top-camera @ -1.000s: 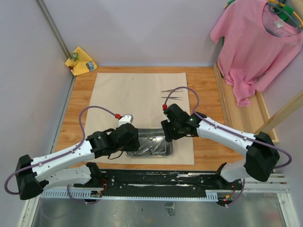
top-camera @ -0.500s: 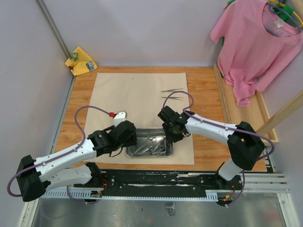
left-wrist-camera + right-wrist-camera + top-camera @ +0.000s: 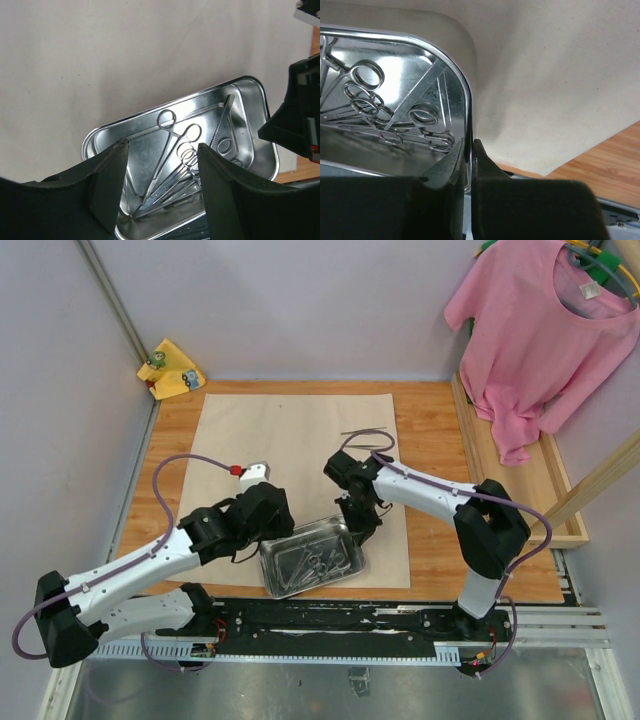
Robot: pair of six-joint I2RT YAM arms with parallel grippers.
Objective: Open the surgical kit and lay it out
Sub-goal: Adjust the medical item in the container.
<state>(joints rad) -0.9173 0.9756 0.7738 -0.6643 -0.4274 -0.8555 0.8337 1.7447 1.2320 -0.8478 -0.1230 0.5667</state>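
Observation:
The beige cloth wrap (image 3: 290,440) lies spread flat on the wooden table. The shiny steel tray (image 3: 300,532) sits at its near edge, turned askew with its right end farther back than its left. Ring-handled forceps (image 3: 172,150) and one slim tweezers (image 3: 222,120) lie piled inside it. My right gripper (image 3: 358,528) is shut on the tray's right rim (image 3: 455,70), the wall pinched between its fingers (image 3: 485,165). My left gripper (image 3: 162,150) is open and empty above the tray's left end, with its fingers (image 3: 110,180) apart. More tweezers (image 3: 362,431) lie on the cloth behind the right arm, partly hidden by a cable.
A pink T-shirt (image 3: 545,330) hangs at the back right over a raised wooden ledge (image 3: 500,470). A small yellow cloth (image 3: 172,368) sits at the back left corner. White walls close in the back and left. The arm bases and a black rail (image 3: 340,625) run along the near edge.
My right gripper has moved down and closed on the tray's right rim. The tray has swung askew and its left end has swung toward the near edge. The left gripper has shifted slightly up and back.

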